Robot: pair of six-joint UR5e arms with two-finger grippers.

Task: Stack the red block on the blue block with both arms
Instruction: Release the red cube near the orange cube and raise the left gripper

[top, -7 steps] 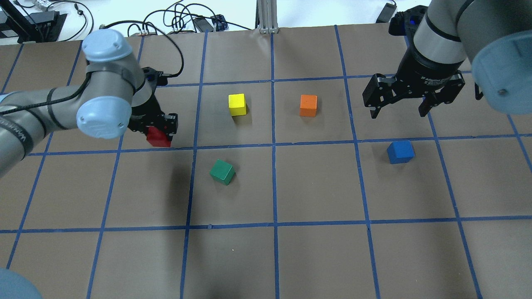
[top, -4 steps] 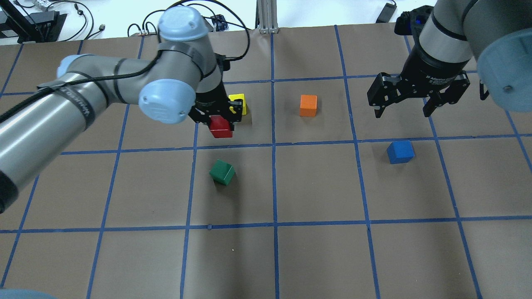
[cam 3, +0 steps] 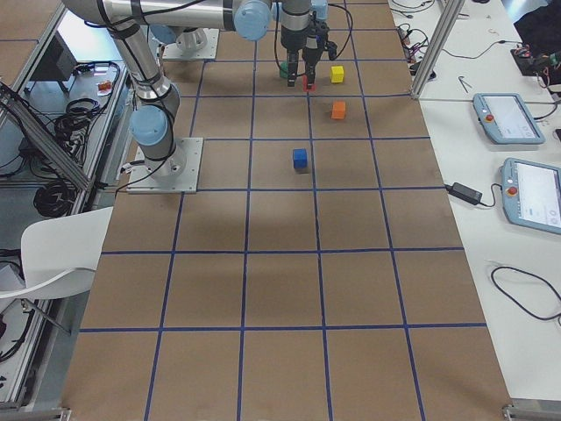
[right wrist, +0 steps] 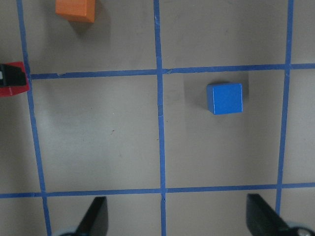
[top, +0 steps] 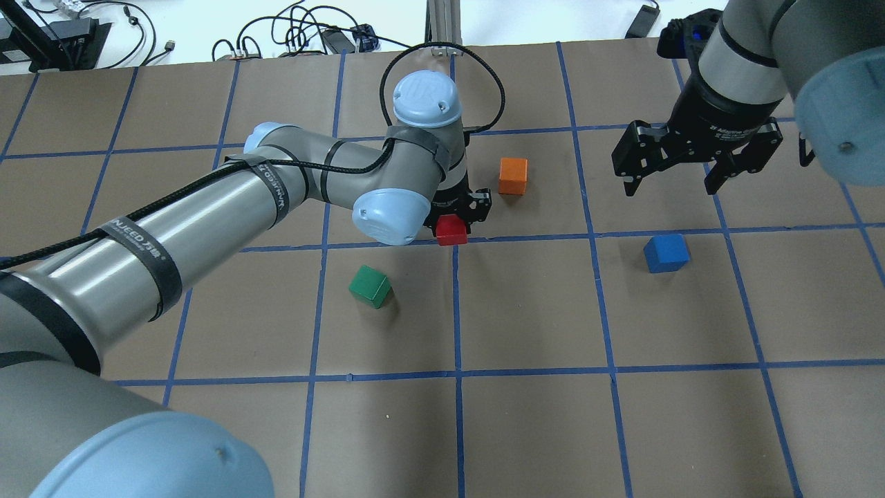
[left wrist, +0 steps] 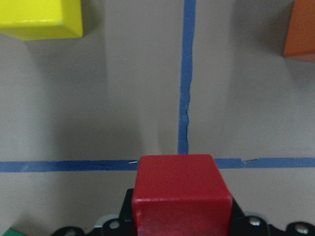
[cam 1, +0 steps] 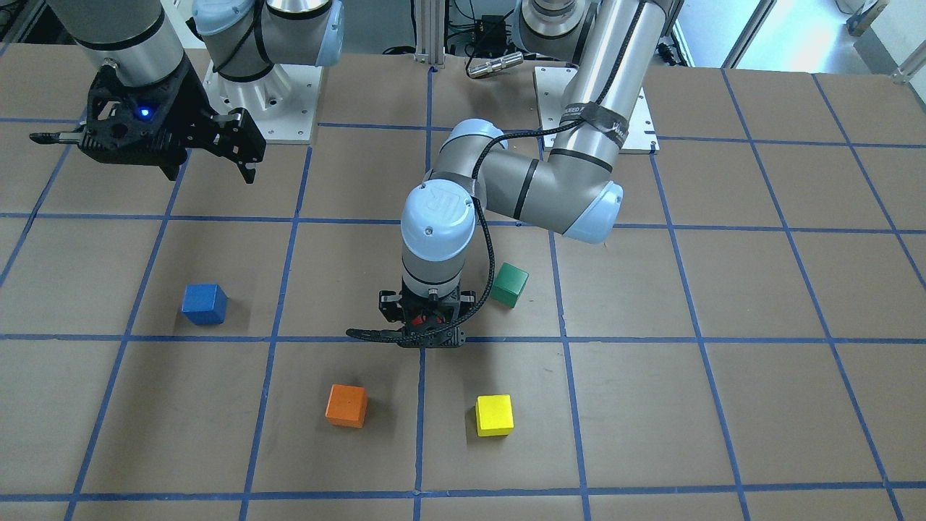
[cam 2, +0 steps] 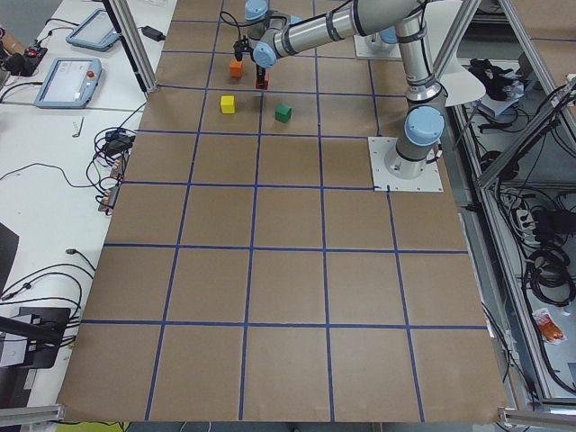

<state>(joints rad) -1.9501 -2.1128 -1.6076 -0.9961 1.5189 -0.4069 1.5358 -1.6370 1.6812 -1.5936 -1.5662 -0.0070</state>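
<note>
My left gripper [top: 454,223] is shut on the red block [top: 451,230] and holds it over a blue tape crossing at the table's middle. The left wrist view shows the red block [left wrist: 182,189] between the jaws. The blue block [top: 666,253] sits alone on the brown paper to the right, one grid square away. It also shows in the front view [cam 1: 204,303] and in the right wrist view [right wrist: 225,98]. My right gripper [top: 669,188] is open and empty, hovering high beyond the blue block.
An orange block [top: 513,176] sits just beyond and right of the red block. A green block [top: 370,286] lies nearer and to the left. A yellow block [cam 1: 494,415] is hidden under my left arm in the overhead view. Cables lie past the table's far edge.
My left arm has swung right, carrying the red block from the left part of the table past the yellow block to the centre line. My right gripper has stayed open and almost still.
</note>
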